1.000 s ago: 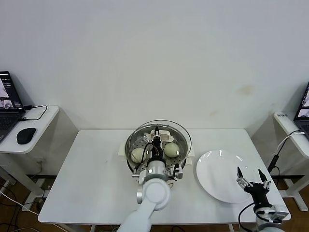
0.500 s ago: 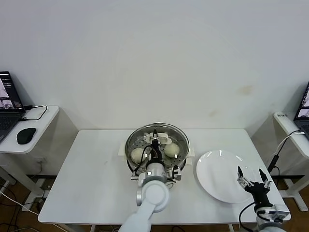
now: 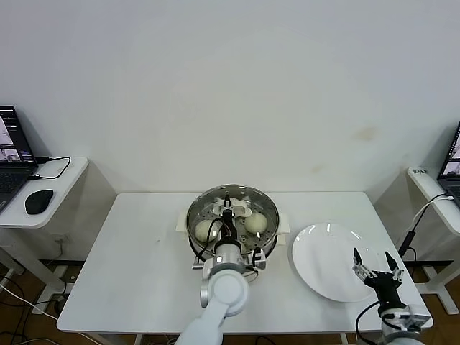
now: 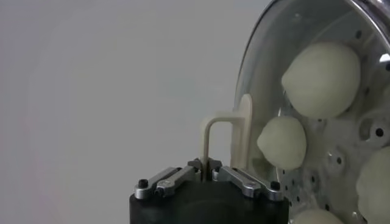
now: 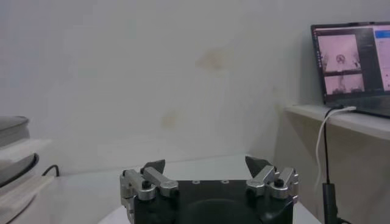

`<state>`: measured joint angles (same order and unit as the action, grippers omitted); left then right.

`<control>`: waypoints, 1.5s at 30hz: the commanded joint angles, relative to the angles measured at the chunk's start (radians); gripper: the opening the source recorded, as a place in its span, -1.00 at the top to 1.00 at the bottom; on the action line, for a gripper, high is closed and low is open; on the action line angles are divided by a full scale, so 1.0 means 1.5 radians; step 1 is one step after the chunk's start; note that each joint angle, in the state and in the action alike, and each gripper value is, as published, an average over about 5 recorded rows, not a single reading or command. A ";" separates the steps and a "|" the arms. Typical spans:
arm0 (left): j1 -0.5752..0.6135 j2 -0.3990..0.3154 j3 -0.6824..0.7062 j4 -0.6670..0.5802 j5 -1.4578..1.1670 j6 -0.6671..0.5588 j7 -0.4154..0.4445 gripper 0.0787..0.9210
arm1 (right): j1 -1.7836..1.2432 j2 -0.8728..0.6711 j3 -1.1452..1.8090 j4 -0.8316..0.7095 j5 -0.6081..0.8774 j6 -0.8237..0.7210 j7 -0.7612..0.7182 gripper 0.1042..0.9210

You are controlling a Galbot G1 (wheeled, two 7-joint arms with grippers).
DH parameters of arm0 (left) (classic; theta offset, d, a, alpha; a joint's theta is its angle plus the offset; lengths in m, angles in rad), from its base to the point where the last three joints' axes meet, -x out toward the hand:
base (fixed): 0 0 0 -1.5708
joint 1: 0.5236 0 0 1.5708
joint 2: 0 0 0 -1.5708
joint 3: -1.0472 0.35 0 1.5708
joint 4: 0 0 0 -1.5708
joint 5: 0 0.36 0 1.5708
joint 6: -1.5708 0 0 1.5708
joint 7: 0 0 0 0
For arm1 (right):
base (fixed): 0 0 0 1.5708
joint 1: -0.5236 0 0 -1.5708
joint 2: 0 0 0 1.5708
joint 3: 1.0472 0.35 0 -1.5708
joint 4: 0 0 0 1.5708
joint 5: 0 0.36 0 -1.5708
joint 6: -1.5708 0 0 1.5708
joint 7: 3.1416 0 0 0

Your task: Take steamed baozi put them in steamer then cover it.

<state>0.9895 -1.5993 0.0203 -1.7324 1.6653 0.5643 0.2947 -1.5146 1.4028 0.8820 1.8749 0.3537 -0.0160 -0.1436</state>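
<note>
The steamer [image 3: 194, 218] stands mid-table on its cream base. Cream-white baozi lie on its perforated tray; two show in the head view [image 3: 205, 230] [image 3: 256, 222], and several show through the glass in the left wrist view [image 4: 322, 79] [image 4: 281, 142]. The clear glass lid [image 4: 256, 67] lies over the pot's mouth. My left gripper [image 3: 228, 210] [image 4: 205, 173] is above the pot, shut on the lid's cream handle [image 4: 210, 131]. My right gripper [image 3: 374, 263] [image 5: 206, 165] is open and empty at the table's front right.
A flat white plate [image 3: 323, 269] lies right of the steamer, under my right gripper. A side table at left holds a laptop and a mouse [image 3: 39, 201]. Another side table [image 3: 431, 183] with a laptop [image 5: 353, 61] and a cable stands at right.
My left gripper has lowered the lid from tilted above the pot down onto its mouth. The right arm has not moved.
</note>
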 commanded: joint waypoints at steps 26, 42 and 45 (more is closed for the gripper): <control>0.016 0.001 -0.006 -0.006 -0.014 -0.024 -0.018 0.85 | -0.003 0.001 0.001 0.001 0.000 0.004 -0.001 -0.76; 0.058 0.026 0.018 -0.135 -0.023 -0.026 0.009 -0.15 | -0.004 0.001 0.002 0.000 -0.001 0.003 -0.001 -0.76; 0.071 0.033 0.018 -0.160 -0.024 -0.027 0.012 -0.36 | -0.007 -0.002 0.002 0.000 -0.001 0.002 -0.002 -0.76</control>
<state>1.0615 -1.5635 0.0444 -1.8510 1.6292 0.5266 0.3045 -1.5218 1.4032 0.8852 1.8743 0.3526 -0.0107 -0.1459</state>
